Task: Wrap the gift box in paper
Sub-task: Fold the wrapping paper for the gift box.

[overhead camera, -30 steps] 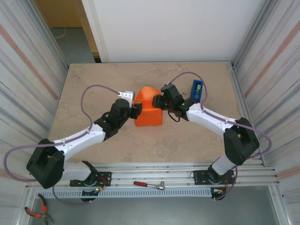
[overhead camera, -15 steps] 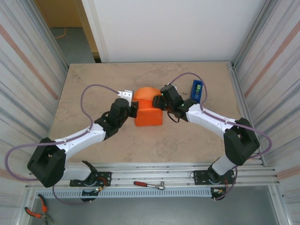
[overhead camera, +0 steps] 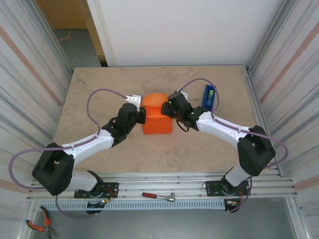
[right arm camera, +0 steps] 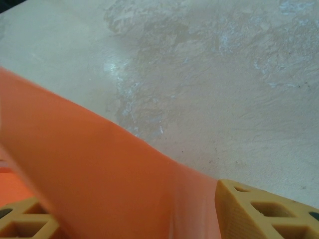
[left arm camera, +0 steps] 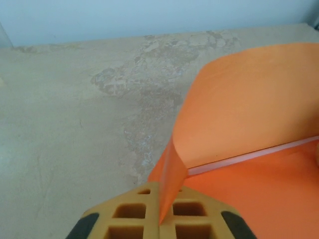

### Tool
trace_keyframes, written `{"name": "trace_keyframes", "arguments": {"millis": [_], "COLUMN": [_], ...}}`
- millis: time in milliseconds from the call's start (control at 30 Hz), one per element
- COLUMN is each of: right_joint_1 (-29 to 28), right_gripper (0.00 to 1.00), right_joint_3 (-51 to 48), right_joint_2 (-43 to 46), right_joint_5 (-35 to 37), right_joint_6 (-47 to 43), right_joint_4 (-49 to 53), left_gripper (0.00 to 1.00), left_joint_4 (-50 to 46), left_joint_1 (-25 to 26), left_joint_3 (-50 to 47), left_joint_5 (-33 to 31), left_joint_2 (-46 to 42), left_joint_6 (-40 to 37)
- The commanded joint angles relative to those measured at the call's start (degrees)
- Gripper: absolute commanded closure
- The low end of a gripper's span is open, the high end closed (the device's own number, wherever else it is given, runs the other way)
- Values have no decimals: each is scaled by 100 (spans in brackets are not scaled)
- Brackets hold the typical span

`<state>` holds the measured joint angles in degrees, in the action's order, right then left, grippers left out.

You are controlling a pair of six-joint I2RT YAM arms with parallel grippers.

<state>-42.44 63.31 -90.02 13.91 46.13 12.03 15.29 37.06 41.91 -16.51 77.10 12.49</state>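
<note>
Since a second ago the left gripper (overhead camera: 142, 115) has drawn back slightly to the left edge of the orange bundle, and its jaws have gone from part-open to pinched. Over the same time the paper (overhead camera: 157, 115) has sunk from a raised peak at its upper end to a lower, rounder hump, and the right gripper (overhead camera: 168, 106) has edged slightly toward frame left.

Top view: the paper sits at ctr of the table (overhead camera: 99, 84), folded into a boxy shape w/ a rounded flap at its upper end. The gift box is under it — covered, so hidden. Both grippers touch the bundle, left at its left face, right at the upper-right corner. A blue tape dispenser (overhead camera: 209, 97) stands right of the right gripper, apart from the paper.

Left wrist view: the left gripper (left arm camera: 162, 221) is at bottom ctr, its fingers (left arm camera: 127, 216) closed together on a thin upright edge of paper (left arm camera: 249, 114). A flap curls over at upper right, w/ a thin pale strip (left arm camera: 249, 157) running beneath it. Bare table (left arm camera: 75, 124) takes the left half.

Right wrist view: the right gripper (right arm camera: 144, 221) has its fingers (right arm camera: 264, 211) well apart at the bottom corners — a band of paper (right arm camera: 99, 169) sweeps between them, not clamped. The table (right arm camera: 224, 74) lies beyond.
</note>
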Motion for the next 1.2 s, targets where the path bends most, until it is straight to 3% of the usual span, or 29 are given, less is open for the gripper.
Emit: {"name": "trace_keyframes", "arguments": {"millis": [0, 100, 133, 233, 333, 567, 633, 800, 900, 967, 1067, 1167], "right_joint_1": [-178, -178, -177, -178, -178, -182, -179, -177, -182, -178, -180, -177], "right_gripper": [40, 41, 41, 41, 41, 41, 41, 41, 41, 41, 41, 41], "right_joint_3": [-312, -328, -329, -326, -303, -293, -297, -283, -276, -281, -276, -275], "right_joint_2": [-355, -367, -374, -402, -419, -448, -450, -443, -449, -455, -444, -432], "right_joint_5": [-40, -7, 10, 23, 24, 15, 6, -3, -11, -11, -11, -21], "right_joint_6": [125, 193, 195, 207, 206, 227, 225, 231, 230, 243, 241, 243], "right_joint_4": [1020, 1038, 1038, 1049, 1034, 1026, 1026, 1029, 1030, 1029, 1034, 1041], "left_gripper": [100, 99, 94, 67, 63, 66, 71, 96, 100, 92, 66, 47], "left_joint_4": [175, 167, 141, 48, -41, -83, -87, -88, -118, -157, -175, -184], "left_joint_1": [-135, -169, -182, -232, -302, -471, -506, -563, -600, -615, -650, -674], "left_joint_3": [167, 218, 250, 358, 471, 776, 865, 1041, 1134, 1185, 1130, 919], "left_joint_5": [6, 59, 70, 109, 131, 269, 335, 504, 546, 540, 518, 503], "left_joint_2": [59, 55, 34, -61, -116, 65, 140, 260, 238, 140, -93, -400], "left_joint_6": [-68, -87, -88, -98, -107, -191, -230, -294, -317, -302, -201, 5]}}
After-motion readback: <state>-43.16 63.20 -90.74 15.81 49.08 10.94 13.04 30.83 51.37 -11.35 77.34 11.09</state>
